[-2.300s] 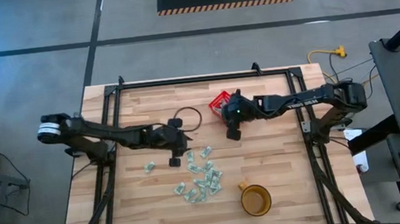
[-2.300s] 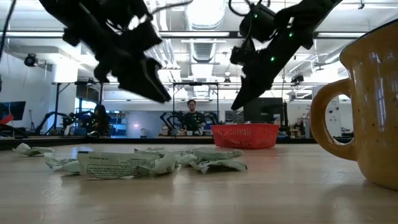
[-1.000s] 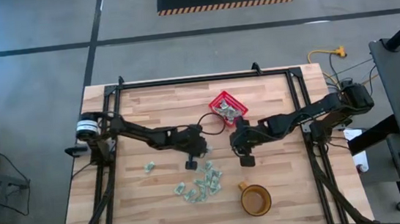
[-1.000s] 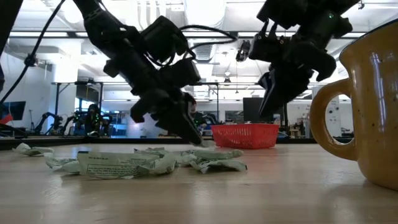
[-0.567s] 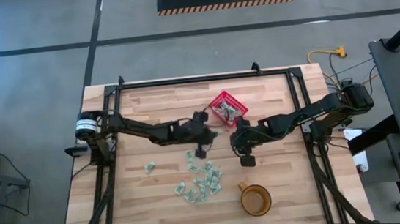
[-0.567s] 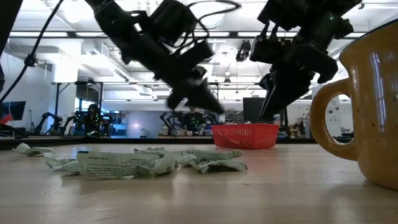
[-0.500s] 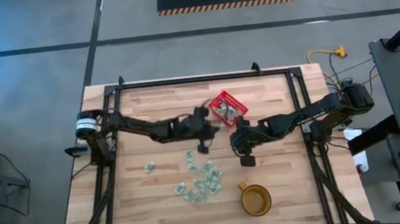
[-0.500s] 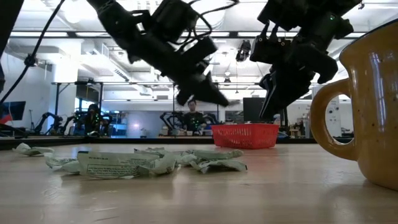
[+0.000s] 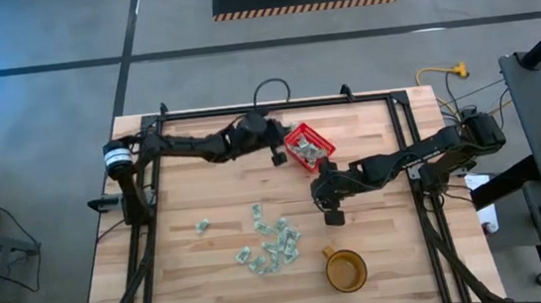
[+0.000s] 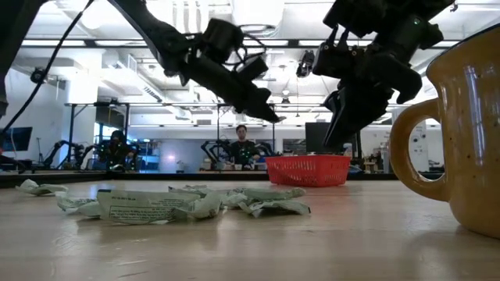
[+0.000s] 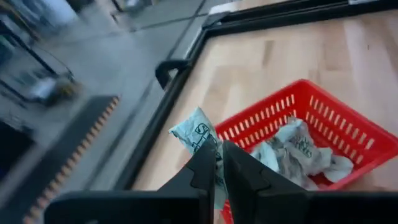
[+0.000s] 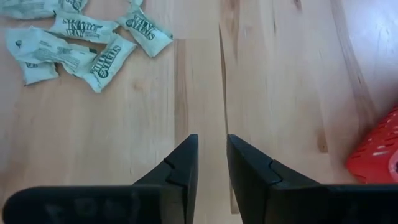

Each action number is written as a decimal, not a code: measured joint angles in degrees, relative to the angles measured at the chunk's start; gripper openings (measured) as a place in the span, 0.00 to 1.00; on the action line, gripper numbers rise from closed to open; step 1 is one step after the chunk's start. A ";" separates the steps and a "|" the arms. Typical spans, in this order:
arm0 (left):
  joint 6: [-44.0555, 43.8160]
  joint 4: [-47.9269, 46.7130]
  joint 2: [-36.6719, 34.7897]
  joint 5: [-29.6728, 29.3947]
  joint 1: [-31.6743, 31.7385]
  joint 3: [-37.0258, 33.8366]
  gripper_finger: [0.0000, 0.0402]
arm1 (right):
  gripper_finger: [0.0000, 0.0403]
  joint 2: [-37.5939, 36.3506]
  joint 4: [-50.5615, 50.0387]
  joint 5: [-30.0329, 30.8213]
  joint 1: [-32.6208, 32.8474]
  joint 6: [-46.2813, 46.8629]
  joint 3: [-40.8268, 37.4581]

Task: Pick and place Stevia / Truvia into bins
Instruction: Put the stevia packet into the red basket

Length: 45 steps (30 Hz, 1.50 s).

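Note:
The red basket (image 9: 308,146) stands at the table's far middle, and several pale green Stevia sachets (image 11: 292,149) lie in it. My left gripper (image 9: 278,157) hangs just left of the basket (image 11: 323,134), shut on one sachet (image 11: 196,135). More sachets (image 9: 271,243) lie flat and loose on the wood nearer the front, one (image 9: 201,226) apart to the left. My right gripper (image 9: 333,215) hovers between basket and pile, mostly closed, with bare wood showing between its fingers (image 12: 212,152). My left gripper pinches the sachet between its two fingers (image 11: 236,165). The sachet's crumpled free end (image 11: 193,132) sticks out past the fingertips; the rest is hidden between them. The fingers slant gently down toward the basket from the table's left. The sachet is lifted clear, just left of the basket.
An amber-brown cup (image 9: 345,270) with a handle stands near the table's front right and looms large in the low view (image 10: 461,133). A black frame (image 9: 247,109) runs along the table's far edge and sides. A person (image 10: 241,148) shows in the room behind.
My left gripper has risen from the sachet pile and swung toward the table's far edge, up to the red basket, having shut on one sachet, which is now lifted clear. It has tipped from steeply downward to a gentler slant. My right gripper has moved away from the basket and a little lower.

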 joint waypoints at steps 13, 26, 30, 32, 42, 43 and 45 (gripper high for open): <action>-8.12 -2.91 10.55 13.40 2.06 7.64 0.02 | 0.16 0.02 0.05 -0.17 0.00 -0.08 -0.19; -8.34 -5.04 11.92 11.74 2.08 9.66 0.15 | 0.19 0.04 -0.06 -0.17 0.09 -0.13 -0.76; -8.31 -5.02 11.90 11.89 2.08 9.55 0.27 | 0.18 0.05 -0.03 -0.17 0.09 -0.11 -0.85; -8.31 -5.45 11.63 11.92 2.03 9.55 0.32 | 0.17 0.07 -0.01 -0.17 0.09 -0.08 -0.85; -6.81 -25.47 1.47 12.09 -0.52 7.04 0.40 | 0.20 0.59 8.17 -0.24 0.09 0.14 -1.44; -6.78 -27.00 -0.07 12.12 -1.14 6.19 0.40 | 0.21 0.83 9.16 -0.30 0.09 -0.14 -1.49; -6.78 -29.22 -2.80 12.21 -2.50 3.77 0.40 | 0.21 1.86 12.33 -0.88 0.09 -0.53 -1.55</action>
